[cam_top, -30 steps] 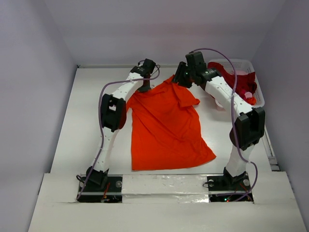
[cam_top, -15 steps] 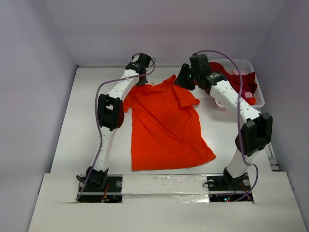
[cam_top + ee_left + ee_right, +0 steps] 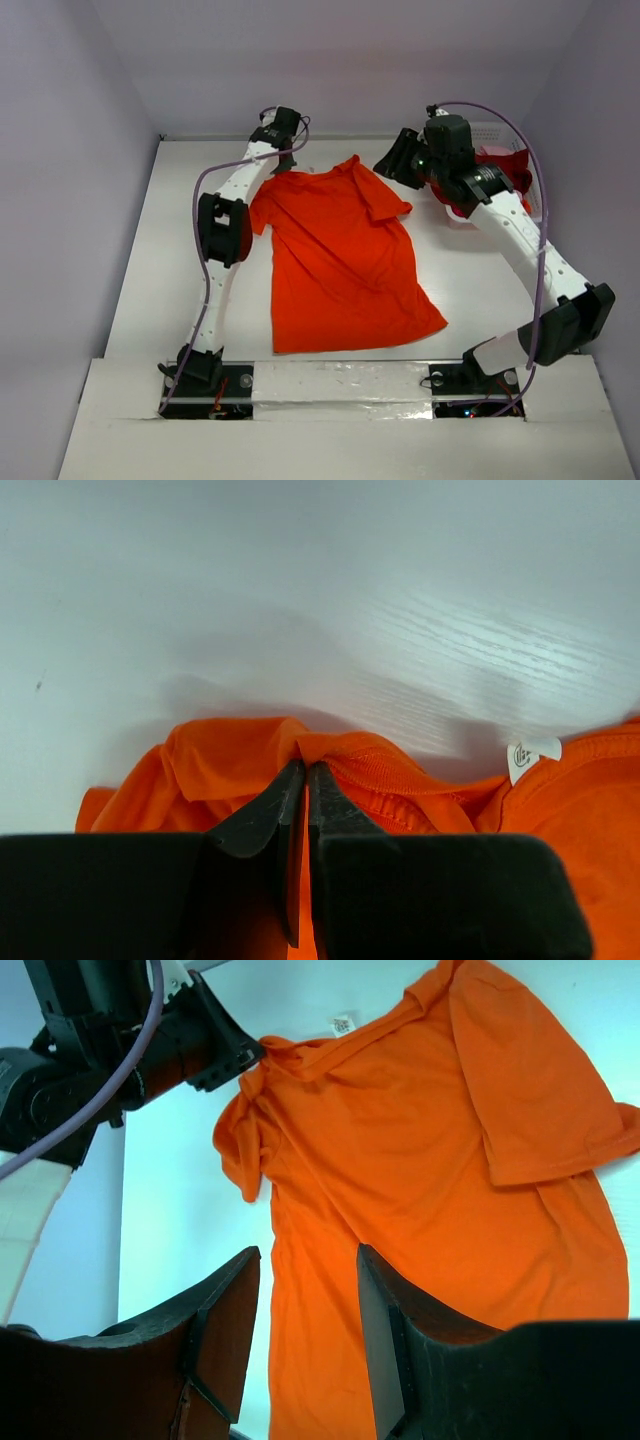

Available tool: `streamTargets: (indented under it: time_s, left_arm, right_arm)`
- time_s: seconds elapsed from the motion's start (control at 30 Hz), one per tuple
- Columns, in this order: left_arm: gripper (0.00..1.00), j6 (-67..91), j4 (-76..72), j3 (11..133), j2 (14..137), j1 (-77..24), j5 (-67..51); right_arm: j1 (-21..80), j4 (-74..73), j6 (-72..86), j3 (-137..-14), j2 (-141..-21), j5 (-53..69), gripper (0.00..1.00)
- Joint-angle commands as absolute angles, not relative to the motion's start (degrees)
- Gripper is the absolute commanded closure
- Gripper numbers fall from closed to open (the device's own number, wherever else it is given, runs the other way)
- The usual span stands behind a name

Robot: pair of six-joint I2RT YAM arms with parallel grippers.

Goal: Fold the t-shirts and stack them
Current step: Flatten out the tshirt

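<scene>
The orange shirt [image 3: 340, 260] is spread flat on the table [image 3: 170, 270], beside the basket [image 3: 505, 128], with one sleeve folded over on the basket side. A bunched edge near its collar, on the side away from the basket, is pinched between the pressed-together fingers of the left gripper [image 3: 303, 770]. The right gripper [image 3: 308, 1255] is held raised between shirt and basket, fingers spread, nothing between them. A dark red shirt [image 3: 505, 165] is seen in the basket.

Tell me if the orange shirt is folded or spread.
Mostly spread. The orange shirt lies flat, one sleeve folded onto its chest; the left claw pinches its shoulder edge.
</scene>
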State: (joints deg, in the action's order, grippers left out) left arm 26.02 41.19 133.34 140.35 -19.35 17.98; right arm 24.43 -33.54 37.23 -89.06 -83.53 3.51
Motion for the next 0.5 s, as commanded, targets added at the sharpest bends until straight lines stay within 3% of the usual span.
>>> streamTargets:
  time_s: [0.0, 0.47]
  left_arm:
    - [1.0, 27.1, 40.0, 135.4, 140.6, -19.1, 18.9]
    - [1.0, 29.8, 37.9, 134.4, 141.9, -16.3, 18.3]
  right_arm:
    - [24.2, -31.8, 36.4, -87.3, -81.2, 4.3, 0.51]
    - [24.2, -32.3, 35.1, -81.8, -73.3, 5.0, 0.51]
